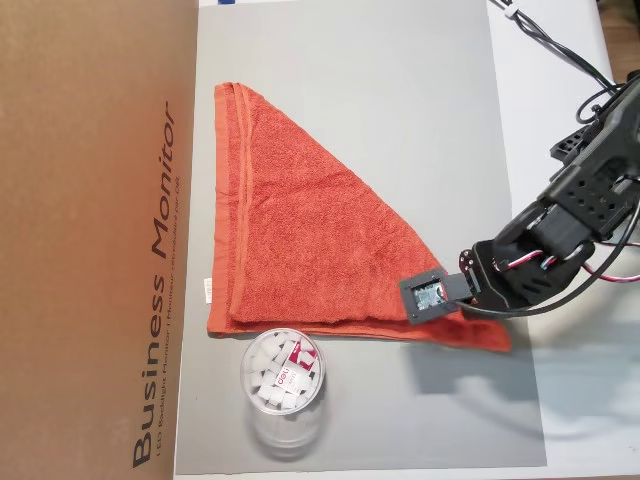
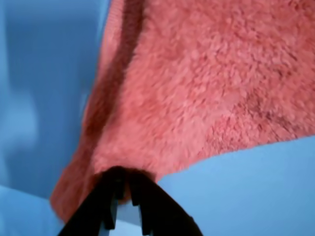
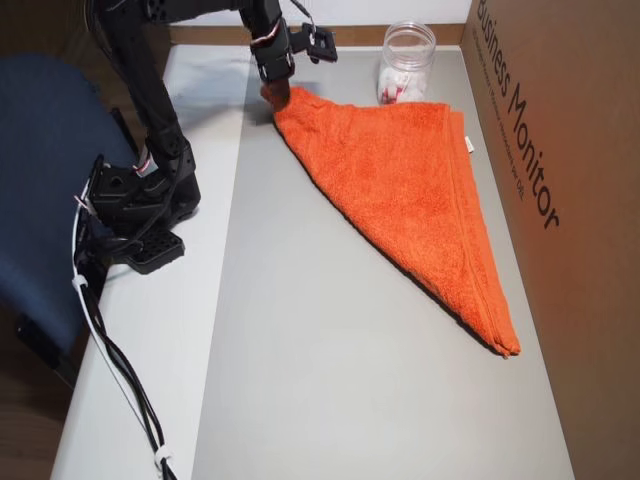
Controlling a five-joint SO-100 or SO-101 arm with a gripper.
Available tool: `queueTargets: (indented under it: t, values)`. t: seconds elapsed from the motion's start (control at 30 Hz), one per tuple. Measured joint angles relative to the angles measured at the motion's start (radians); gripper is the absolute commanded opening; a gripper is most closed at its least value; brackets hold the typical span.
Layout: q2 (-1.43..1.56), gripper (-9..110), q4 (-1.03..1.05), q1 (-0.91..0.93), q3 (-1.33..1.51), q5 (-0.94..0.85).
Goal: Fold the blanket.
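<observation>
Cardboard box (image 1: 95, 240): fills the left of an overhead view, printed "Business Monitor"; its edge runs along the mat.
Mat (image 1: 400, 120): a grey sheet on the white surface (image 1: 590, 400), carrying the cloth and the jar.
Blanket (image 1: 300, 235): orange-red terry, folded into a triangle on the mat; its long hemmed edge lies just beside the box, and a small white tag (image 1: 208, 290) sticks out there. One point reaches to the right, under the arm.
Jar (image 1: 283, 388): clear plastic, holding white pieces, standing just below the blanket's lower edge in that overhead view, touching it.
Arm (image 1: 570, 215): black, entering from the right in that view, bent down over the blanket's right-hand corner.
Gripper (image 2: 124, 209): in the wrist view the two black fingers (image 2: 109, 201) are closed on the blanket's corner, with cloth bunched between them.
Chair (image 3: 55, 180): blue, beside the surface on the left of an overhead view.
</observation>
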Motion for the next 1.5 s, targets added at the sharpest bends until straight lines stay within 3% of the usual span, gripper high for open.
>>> queueTargets:
  t: [0.7,1.2,1.37,1.5]
  values:
    - [-0.199,0,-0.032,-0.018,-0.029,0.146]
    - [0.038,0,0.097,-0.021,-0.037,0.153]
    - [0.137,0,0.147,-0.021,-0.031,0.252]
    - [0.196,9,0.153,-0.051,0.046,0.374]
